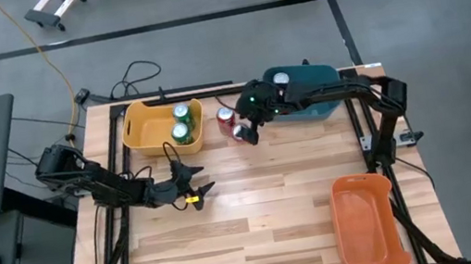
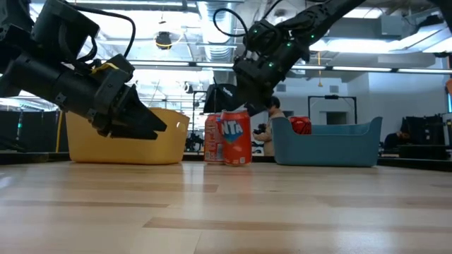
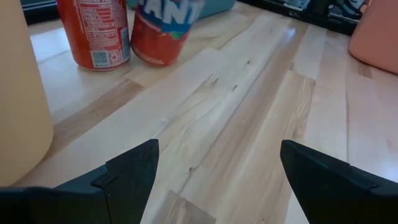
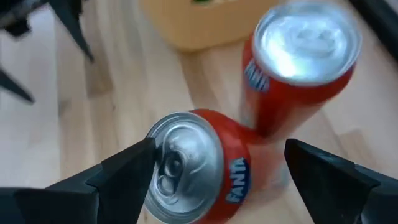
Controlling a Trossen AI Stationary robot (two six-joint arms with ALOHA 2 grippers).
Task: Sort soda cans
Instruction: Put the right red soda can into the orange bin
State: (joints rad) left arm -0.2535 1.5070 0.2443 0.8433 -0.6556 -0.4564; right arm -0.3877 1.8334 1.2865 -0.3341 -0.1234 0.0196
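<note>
Two green cans [image 1: 182, 122] sit in the yellow bin [image 1: 144, 132], two red cans [image 1: 232, 123] wait mid-counter, my right tool [image 1: 249, 135] open above them, left tool [image 1: 194, 181] open too

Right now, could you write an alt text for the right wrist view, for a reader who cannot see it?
The right hand is open just above two upright red soda cans on the wooden table; the nearer can sits between its dark fingers. Beyond the cans is the edge of a yellow bin.
</note>
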